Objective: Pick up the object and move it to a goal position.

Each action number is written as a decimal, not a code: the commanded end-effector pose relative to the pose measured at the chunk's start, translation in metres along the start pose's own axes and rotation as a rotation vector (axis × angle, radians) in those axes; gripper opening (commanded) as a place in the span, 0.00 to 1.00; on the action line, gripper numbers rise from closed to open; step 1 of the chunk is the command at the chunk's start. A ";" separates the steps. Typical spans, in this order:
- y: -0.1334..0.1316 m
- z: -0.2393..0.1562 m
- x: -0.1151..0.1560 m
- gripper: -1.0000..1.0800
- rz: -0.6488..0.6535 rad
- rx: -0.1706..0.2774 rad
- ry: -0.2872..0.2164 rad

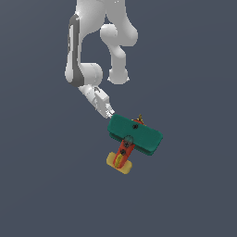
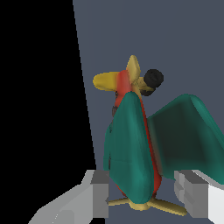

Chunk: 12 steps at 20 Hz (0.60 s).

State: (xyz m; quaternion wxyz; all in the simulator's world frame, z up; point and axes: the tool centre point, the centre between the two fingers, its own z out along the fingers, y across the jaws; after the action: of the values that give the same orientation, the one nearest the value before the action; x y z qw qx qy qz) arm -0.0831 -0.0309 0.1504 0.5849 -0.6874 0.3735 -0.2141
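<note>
The toy airplane point(image 1: 134, 139) sits at the exterior view's centre, just below the arm point(image 1: 88, 51). The hand point(image 2: 142, 192) is spread wide, its 2 fingers point(image 2: 101, 192) flanking the teal wing's front end (contact unclear).

**Arm reaching down, jaws apart**

We see the white, jointed Panda arm point(image 1: 85, 51) descend from the top of the exterior view, bend at a rounded elbow and angle toward the exterior view's right. Its pale grey two-fingered gripper point(image 1: 108, 111) points down at a slant. In the wrist view the gripper's fingers point(image 2: 101, 194) stand wide apart, one on each side.
</note>
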 end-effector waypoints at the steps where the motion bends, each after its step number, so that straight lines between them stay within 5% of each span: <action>1: 0.001 -0.001 0.001 0.62 0.001 0.003 0.007; 12: 0.001 0.022 0.000 0.62 0.002 0.003 0.008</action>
State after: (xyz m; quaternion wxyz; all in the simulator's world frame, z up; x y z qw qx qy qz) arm -0.0717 -0.0221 0.1461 0.5846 -0.6853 0.3762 -0.2170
